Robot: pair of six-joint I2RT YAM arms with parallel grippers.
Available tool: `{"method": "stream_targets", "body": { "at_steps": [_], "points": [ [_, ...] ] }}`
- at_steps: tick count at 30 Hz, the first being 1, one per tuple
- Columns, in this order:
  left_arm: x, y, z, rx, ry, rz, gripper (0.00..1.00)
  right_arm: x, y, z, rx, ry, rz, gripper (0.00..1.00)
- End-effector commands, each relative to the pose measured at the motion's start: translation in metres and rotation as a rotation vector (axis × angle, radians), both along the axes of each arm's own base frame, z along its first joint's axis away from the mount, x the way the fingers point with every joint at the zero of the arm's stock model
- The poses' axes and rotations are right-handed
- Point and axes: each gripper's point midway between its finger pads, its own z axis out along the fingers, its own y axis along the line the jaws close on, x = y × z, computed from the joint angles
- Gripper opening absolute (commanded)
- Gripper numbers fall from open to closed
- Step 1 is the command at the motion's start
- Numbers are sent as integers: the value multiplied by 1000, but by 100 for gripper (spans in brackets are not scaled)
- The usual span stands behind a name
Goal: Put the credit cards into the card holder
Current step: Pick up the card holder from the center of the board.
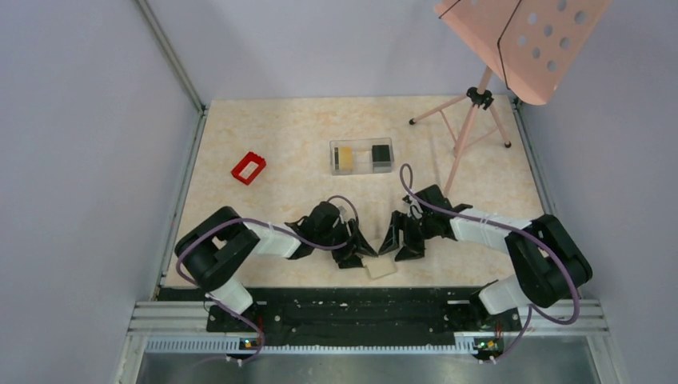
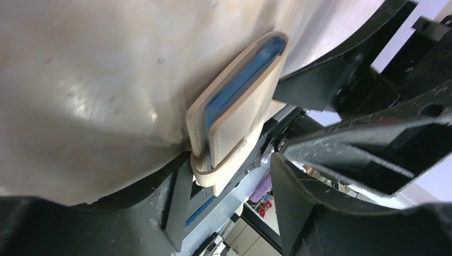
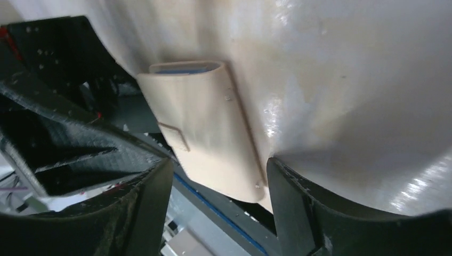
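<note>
Holder [image 1: 381, 268]: shut, flat on the surface [image 1: 280, 128]; I judged it needed opening first.
Left gripper [image 1: 361, 251]: jaws apart, empty, just left of the holder.
Right gripper [image 1: 402, 246]: jaws apart, empty, just beyond the holder, probably to brace it.
Cards [image 1: 345, 157]: well beyond the holder, in the box [image 1: 361, 142].

Closed tan card holder [image 3: 205, 136] flat on pale worktop [image 3: 346, 80], blue lining showing, 2 black fingers [image 3: 320, 213] spread either side
</note>
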Motion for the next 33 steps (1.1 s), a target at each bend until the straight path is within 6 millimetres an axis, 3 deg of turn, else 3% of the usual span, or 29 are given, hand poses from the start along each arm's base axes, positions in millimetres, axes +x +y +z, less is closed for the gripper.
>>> {"method": "stream_targets", "body": {
  "at_steps": [1,5,14,24,33],
  "points": [
    [11,-13,-3,-15,-30,-4,56,-7,18,7,151,9,34,62],
    [16,-17,8,-45,-80,-16,37,-8,26,19,225,2,39,58],
    [23,-8,51,-46,-268,-39,0,4,37,58,312,-89,67,60],
    [9,18,100,-65,-405,-38,0,2,40,108,384,-198,151,75],
    [-12,30,127,-152,-459,-64,0,-19,47,153,580,-202,240,73]
  ]
}}
